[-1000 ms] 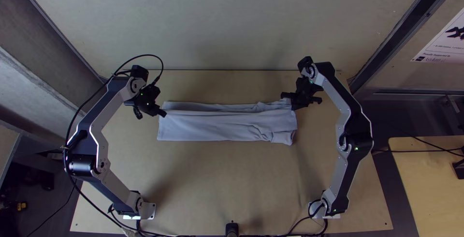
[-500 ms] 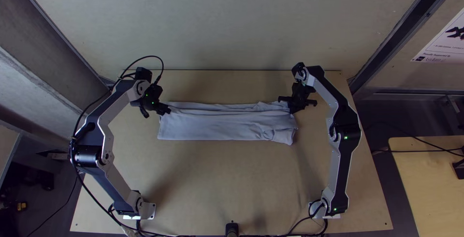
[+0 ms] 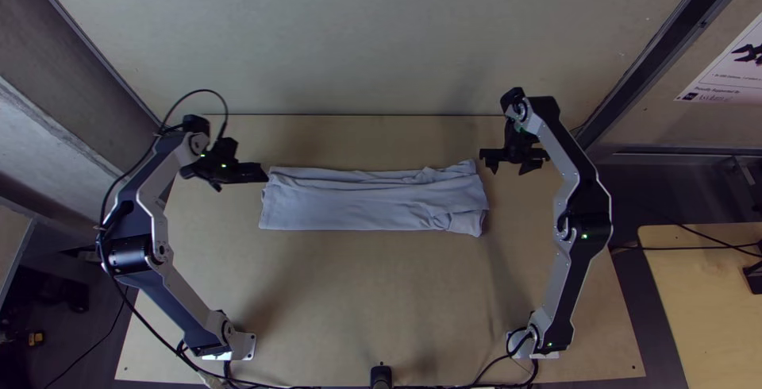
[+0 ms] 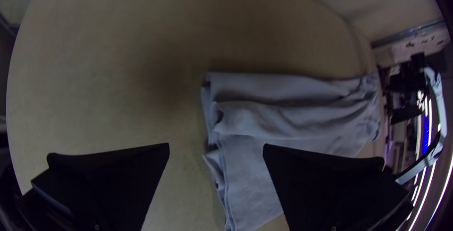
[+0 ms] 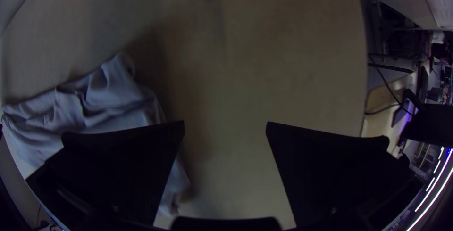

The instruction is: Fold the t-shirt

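Shirt [image 3: 373, 202] lies between the left claw [image 3: 242, 179] and the right claw [image 3: 509, 168], folded into a long, narrow strip on the surface [image 3: 357, 294]. Layered edges noted at the end near the left claw; creasing and slight bunching at the end near the right claw. Left claw: fingers spread wide, one by the shirt's end; contact cannot be confirmed. Right claw: fingers spread wide, just beyond the opposite end, surface visible between them. Beyond both claws stands a pale wall [image 3: 381, 40].
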Controlling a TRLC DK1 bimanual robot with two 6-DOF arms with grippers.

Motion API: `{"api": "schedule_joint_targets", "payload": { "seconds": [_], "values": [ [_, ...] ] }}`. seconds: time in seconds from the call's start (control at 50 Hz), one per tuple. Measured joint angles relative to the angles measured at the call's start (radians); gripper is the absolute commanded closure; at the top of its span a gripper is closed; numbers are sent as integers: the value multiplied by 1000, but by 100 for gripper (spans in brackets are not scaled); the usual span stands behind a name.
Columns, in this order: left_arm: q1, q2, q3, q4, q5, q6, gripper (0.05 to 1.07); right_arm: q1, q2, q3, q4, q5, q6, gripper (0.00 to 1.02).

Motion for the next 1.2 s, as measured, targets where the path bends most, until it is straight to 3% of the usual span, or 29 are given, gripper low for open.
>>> {"api": "schedule_joint_targets", "payload": {
  "seconds": [0.28, 0.68, 0.98, 1.2],
  "values": [
    [137, -11, -44, -2, 143, -4, 10, -52, -219, -10, -5, 16, 0, 3],
    [170, 39, -108, -2, 305, 51, 10, -71, -443, 51, -5, 16, 1, 3],
    [117, 69, -137, 10, 328, 48, 10, -71, -449, 51, -5, 16, 1, 3],
    [-19, 68, -150, 87, 338, -56, 10, -71, -449, 51, -5, 16, 1, 3]
  ]
}}
